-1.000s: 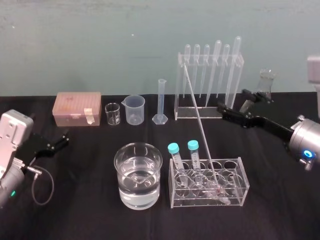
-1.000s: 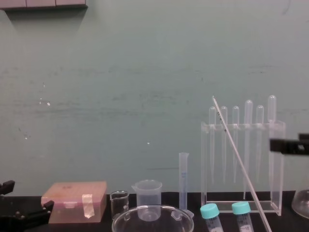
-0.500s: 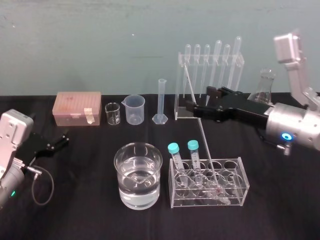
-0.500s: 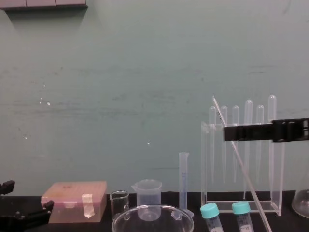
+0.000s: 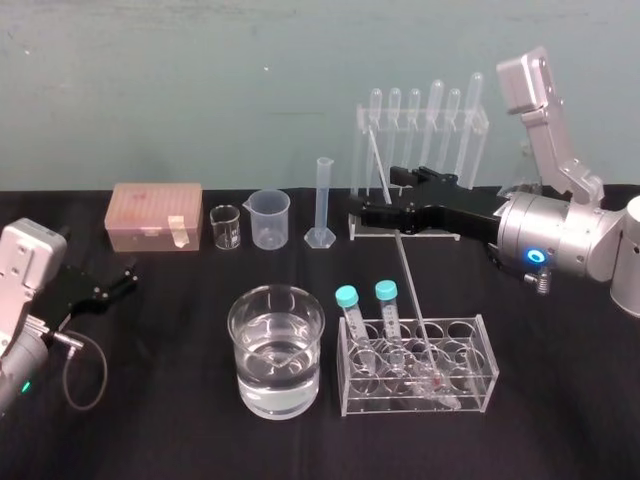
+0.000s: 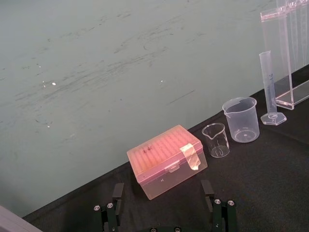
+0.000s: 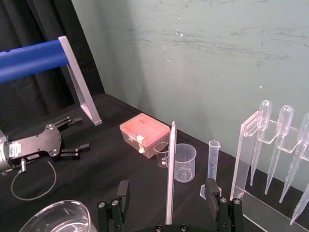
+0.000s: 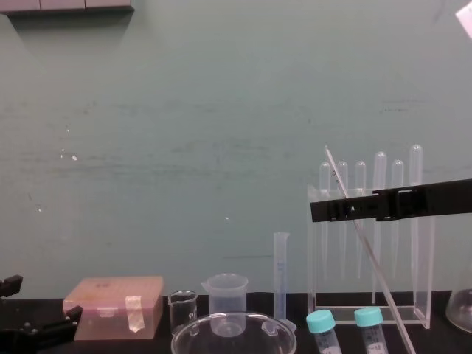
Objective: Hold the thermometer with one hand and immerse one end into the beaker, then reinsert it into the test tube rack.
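Thermometer [image 7: 170,164] stands between right end effector's [image 7: 166,187] spread fingers in wrist view.

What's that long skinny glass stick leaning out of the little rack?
A very long, thin, clear glass thermometer with tiny dark scale marks. Its lower end sits in the low clear rack beside two blue-capped tubes; it leans leftward, rising well above it. The right gripper has its jaws open either side, not clamping it.

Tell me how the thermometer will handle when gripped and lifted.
Probably stiff but fragile: the thermometer is a long, thin glass rod. Smooth glass may slip in the right hand, open around it. Gripped high, its long lower part might swing.
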Robot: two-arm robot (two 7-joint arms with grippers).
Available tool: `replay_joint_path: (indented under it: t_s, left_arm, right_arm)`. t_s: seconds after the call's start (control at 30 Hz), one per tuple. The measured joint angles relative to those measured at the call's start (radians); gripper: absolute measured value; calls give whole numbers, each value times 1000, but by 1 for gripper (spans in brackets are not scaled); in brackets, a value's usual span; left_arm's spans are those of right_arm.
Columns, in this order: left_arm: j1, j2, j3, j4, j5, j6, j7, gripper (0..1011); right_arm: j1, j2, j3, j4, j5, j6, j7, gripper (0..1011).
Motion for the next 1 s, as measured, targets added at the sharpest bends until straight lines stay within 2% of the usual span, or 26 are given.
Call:
replay_joint_path:
  t_s: [0.3,0.4,0.63,0.77,0.83,0.93,1.0]
  left_arm:
    - [0,0,0,0,0,0,0,1008]
    - [0,0,0,0,0,0,0,1008]
    - [0,0,0,0,0,0,0,1008]
    - [0,0,0,0,0,0,0,1008]
    - [0,0,0,0,0,0,0,1008]
    - [0,0,0,0,0,0,0,1008]
    - [0,0,0,0,0,0,0,1008]
  right_arm:
    - [1,0,-1,0,-2,-2,0,1003]
    - [1,0,0,0,-1,-2,0,971]
    - [-1,0,2,0,0,-2,0,812]
    - [-1,0,2,-1,0,-2,-1,695]
    - [-1,0,2,-1,1,-2,0,594]
    - [-1,0,3,-1,1,-2,0,536]
    - [-2,0,3,-1,1,-2,0,450]
